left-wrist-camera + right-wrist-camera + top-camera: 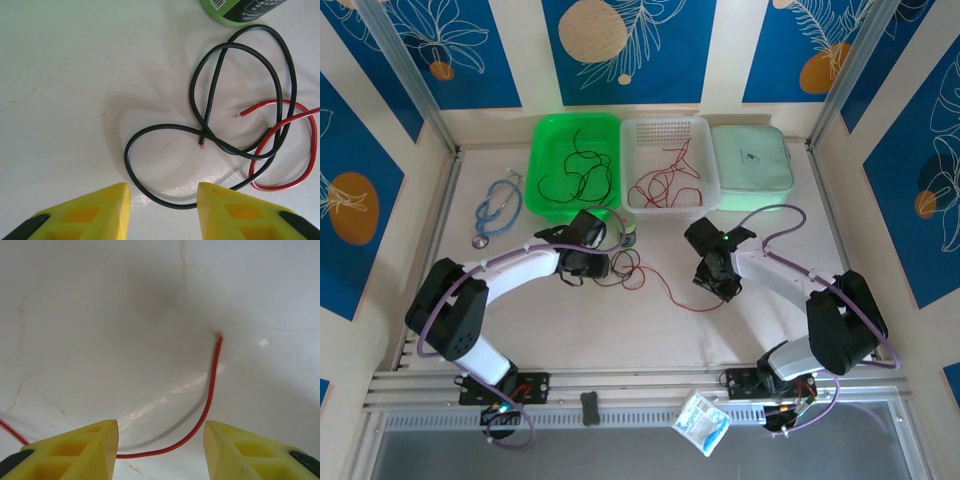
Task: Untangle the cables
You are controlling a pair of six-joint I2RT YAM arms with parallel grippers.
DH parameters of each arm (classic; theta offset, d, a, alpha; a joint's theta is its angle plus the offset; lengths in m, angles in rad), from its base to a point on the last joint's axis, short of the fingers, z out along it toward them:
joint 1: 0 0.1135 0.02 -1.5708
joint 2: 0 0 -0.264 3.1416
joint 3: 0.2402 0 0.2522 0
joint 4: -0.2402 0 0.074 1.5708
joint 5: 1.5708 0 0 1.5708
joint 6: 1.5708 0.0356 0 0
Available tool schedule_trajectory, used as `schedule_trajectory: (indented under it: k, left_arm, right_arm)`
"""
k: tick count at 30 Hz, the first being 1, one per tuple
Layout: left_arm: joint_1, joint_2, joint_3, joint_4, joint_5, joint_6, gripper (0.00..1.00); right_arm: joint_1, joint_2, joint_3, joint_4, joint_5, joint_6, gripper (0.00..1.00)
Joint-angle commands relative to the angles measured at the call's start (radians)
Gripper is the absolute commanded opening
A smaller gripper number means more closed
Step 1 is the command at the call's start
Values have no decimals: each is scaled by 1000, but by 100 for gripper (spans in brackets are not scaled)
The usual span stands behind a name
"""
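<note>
Logging both wrists over the white table (650,340). Your left gripper (162,194) stands partly open, its yellow fingers (97,212) apart and holding nothing. The black cable (170,125) lies on the table just ahead of them. Its near bend sweeps across the gap between the tips, and its loops cross themselves further out. One bare copper end sits at the crossing. A red cable (260,105) curls through the black loops on the right side, below a green can (240,10).

Your right gripper (161,434) is also partly open and grips nothing. A red strand (213,375) lies on the table and curves from its cut end down toward the left fingertip (whether it touches that tip is hard to tell, since the strand passes behind that finger).

From above, the tangle sits beside the left gripper, and one red strand trails toward the right gripper (712,282). More black cables (582,175) lie in the green tray (542,150). More red cables (665,182) lie in the white basket (632,130).
</note>
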Motion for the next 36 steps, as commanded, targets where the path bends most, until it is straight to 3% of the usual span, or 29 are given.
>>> schedule_trajectory:
  k: [1, 11, 18, 23, 27, 36]
  left_arm:
    - [11, -43, 16, -27, 9, 35, 39]
    - [11, -75, 20, -53, -33, 64, 39]
    - [11, -62, 18, -32, -26, 62, 39]
    - [11, -37, 9, -9, -27, 63, 38]
    - [11, 13, -13, 41, -47, 52, 35]
    - [11, 148, -44, 76, -140, 8, 20]
  right_arm:
    - [0, -2, -55, 4, -48, 165, 48]
    - [-12, -29, -122, -7, -13, 257, 49]
    - [-22, 56, -128, 83, -16, 236, 47]
    - [-22, 96, -128, 116, -10, 217, 28]
    - [-23, 78, -130, 115, -1, 194, 1]
    - [-14, -144, -80, 0, 86, 90, 0]
